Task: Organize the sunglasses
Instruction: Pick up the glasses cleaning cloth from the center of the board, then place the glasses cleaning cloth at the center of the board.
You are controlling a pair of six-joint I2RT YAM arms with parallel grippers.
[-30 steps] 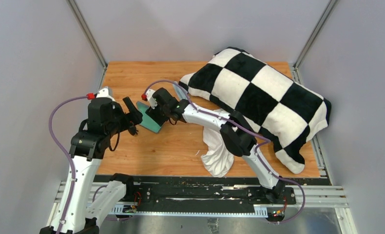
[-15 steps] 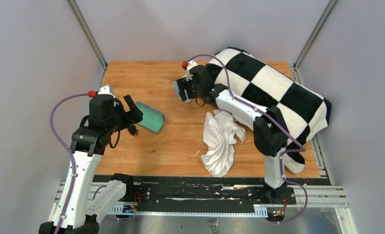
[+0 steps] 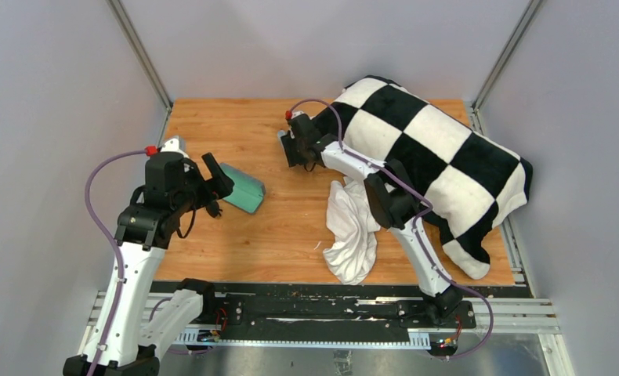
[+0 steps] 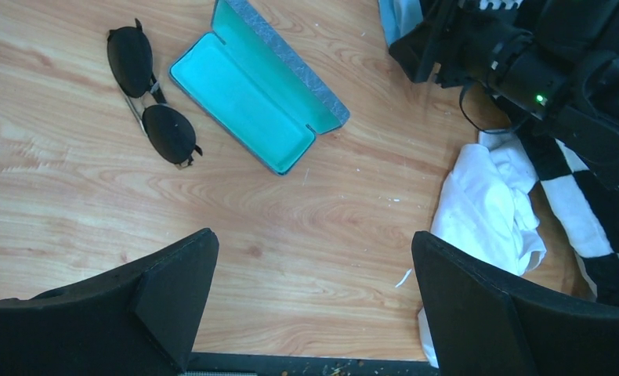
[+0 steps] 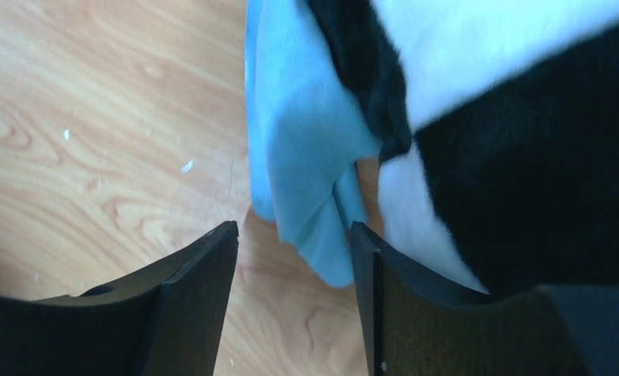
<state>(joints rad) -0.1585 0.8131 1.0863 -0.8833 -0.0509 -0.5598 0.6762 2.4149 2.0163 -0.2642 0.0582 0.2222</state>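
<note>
Sunglasses (image 4: pixel 165 131): flat on bare wood, upper left of the left wrist view, just beside the open case's long edge and not touching it. Only one dark lens shows in the top view.

Table (image 3: pixel 228 125): wooden, right half buried under checkered cushion (image 3: pixel 424 157), which overhangs the right edge.

White cloth (image 3: pixel 353 227): crumpled, below centre, partly hidden under the right arm.

Case (image 3: pixel 242 192): open, mint lining up, left of centre, its left end hidden behind left gripper (image 3: pixel 216 184), jaws wide apart, nothing between.

Light-blue cloth (image 5: pixel 306 157): blurred, upper centre of the right wrist view, partly tucked under the cushion.

Right gripper (image 5: pixel 292 227): jaws parted, straddling the cloth's lower corner, not clamped.
</note>
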